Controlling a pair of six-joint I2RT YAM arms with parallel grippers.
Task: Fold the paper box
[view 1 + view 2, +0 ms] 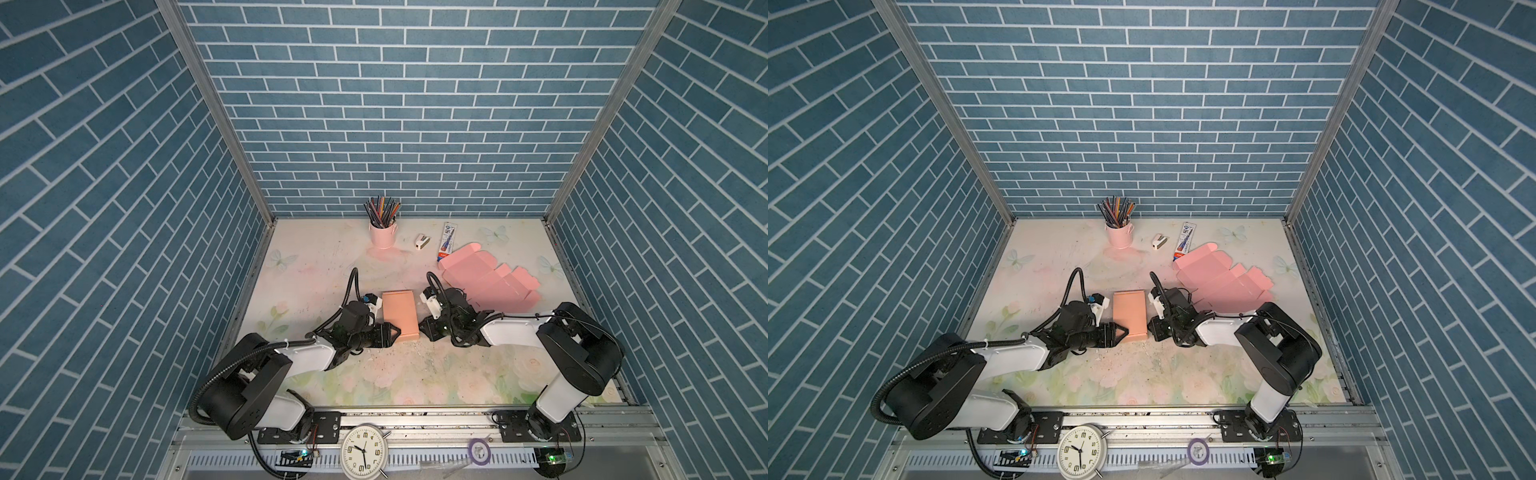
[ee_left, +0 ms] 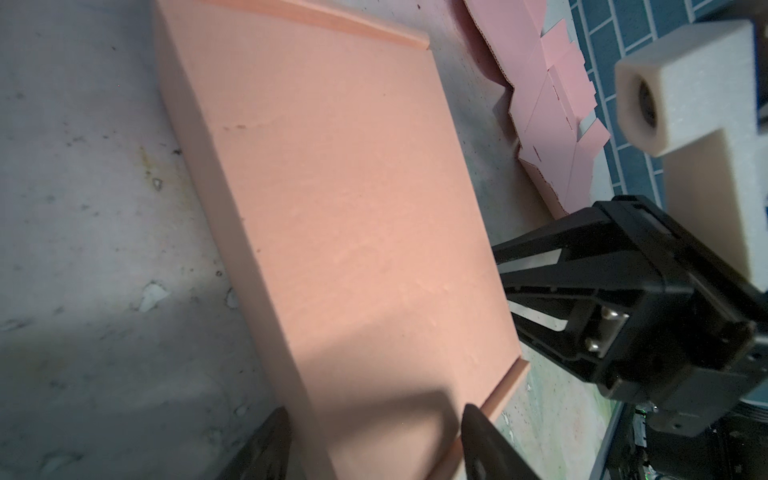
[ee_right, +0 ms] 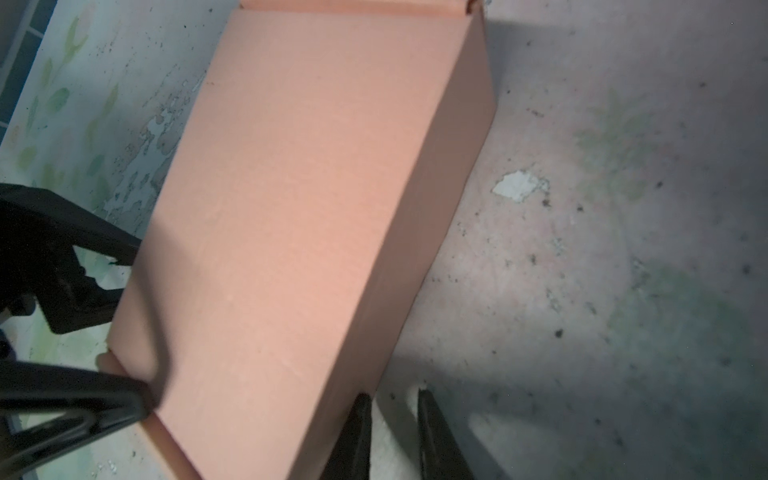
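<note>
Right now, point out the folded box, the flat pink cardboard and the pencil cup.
folded box [image 1: 400,318], in a top view, middle of its top face.
flat pink cardboard [image 1: 486,282], in a top view, middle of the sheet.
pencil cup [image 1: 382,237], in a top view, its pink side wall.

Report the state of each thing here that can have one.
paper box, folded shut, lying flat.
pink blank, unfolded, lying flat.
left tool, open, straddling the box's near corner.
right tool, narrowly open, empty, beside the box.
pencil cup, upright, full of pencils.
</note>
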